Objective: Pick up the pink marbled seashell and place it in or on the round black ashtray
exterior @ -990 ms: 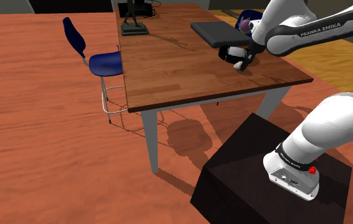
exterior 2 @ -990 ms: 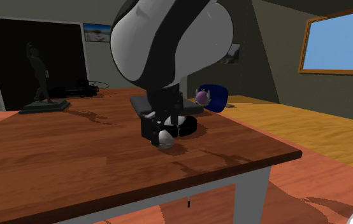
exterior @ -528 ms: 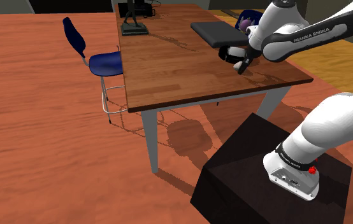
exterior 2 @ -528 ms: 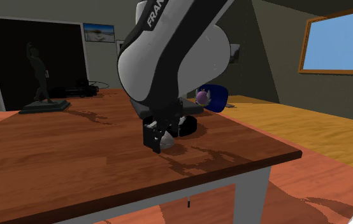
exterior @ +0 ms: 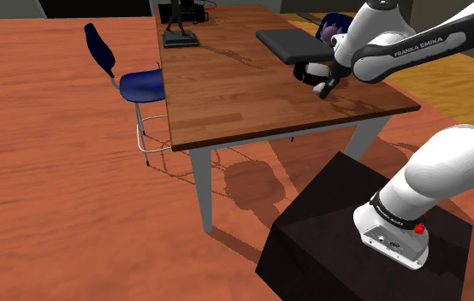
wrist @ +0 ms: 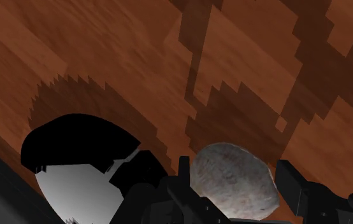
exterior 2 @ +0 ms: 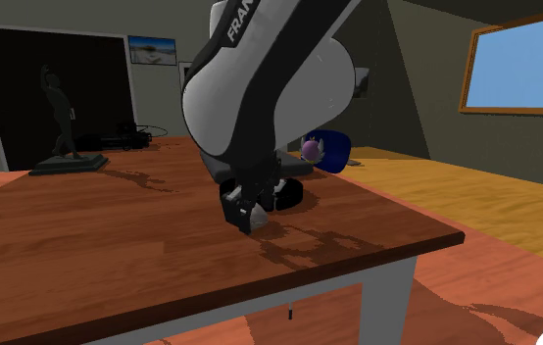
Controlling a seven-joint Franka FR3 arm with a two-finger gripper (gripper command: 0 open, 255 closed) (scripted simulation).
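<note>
A pale grey-pink mottled seashell (wrist: 234, 186) sits between my two black fingers, and my gripper (wrist: 235, 173) is open around it. The gripper (exterior: 323, 87) hangs just over the wooden table (exterior: 235, 98), on the near side of the round black ashtray (exterior: 307, 70). In the second exterior view the shell (exterior 2: 258, 224) shows under the gripper (exterior 2: 247, 213), resting on the tabletop, with the ashtray (exterior 2: 290, 193) right behind. The ashtray (wrist: 73, 165), black with a pale inside, lies beside the shell in the wrist view.
A dark flat slab (exterior: 291, 41) lies behind the ashtray, with a purple object (exterior: 334, 32) past it. A dark statuette (exterior: 178, 30) stands at the table's far end. A blue chair (exterior: 133, 81) stands at the shoulder view's left. The table edge (exterior: 398, 109) is close.
Over the last second the arm has swung and the gripper has come down a little around the shell on the tabletop. In the last half second it shifted only slightly.
</note>
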